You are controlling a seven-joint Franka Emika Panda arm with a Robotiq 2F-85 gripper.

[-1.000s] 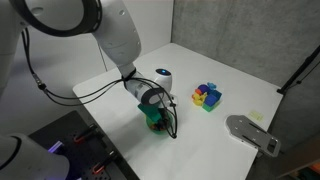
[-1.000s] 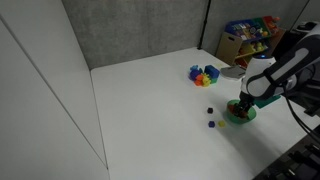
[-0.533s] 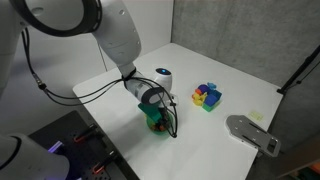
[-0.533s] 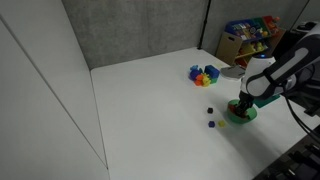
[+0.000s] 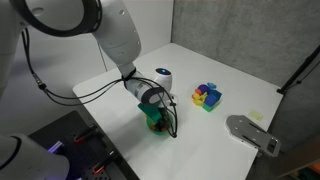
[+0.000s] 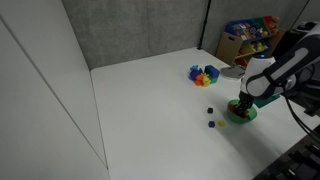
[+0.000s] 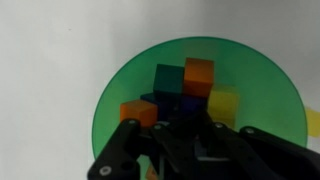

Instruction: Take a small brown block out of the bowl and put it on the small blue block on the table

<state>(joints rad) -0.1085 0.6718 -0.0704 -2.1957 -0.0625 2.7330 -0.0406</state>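
Currently, in the wrist view, a brownish-orange block point(image 7: 138, 112) is lying at the left of the bowl point(image 7: 108, 95). A dark green block point(image 7: 168, 78) is sitting further in, then a second brownish block point(image 7: 198, 72), and a yellow block point(image 7: 222, 105) on the right. The gripper point(image 7: 186, 124) is reaching down among them, but its own body is hiding the tips, so I cannot tell whether the jaws are spread or already pinching anything.

To do this step well, the fingers should be straddling one brown block alone, clear of the dark cube in the middle. They should then be lifting straight up so the light bowl is not tipping.

In an exterior view, a small dark block point(image 6: 212, 124) is resting on the table just left of the bowl. It is too small to name its colour, though it is probably the blue target.

Compared with a second ago, I cannot tell whether the gripper's fingers have moved, but arm, bowl and blocks are all sitting where they were.
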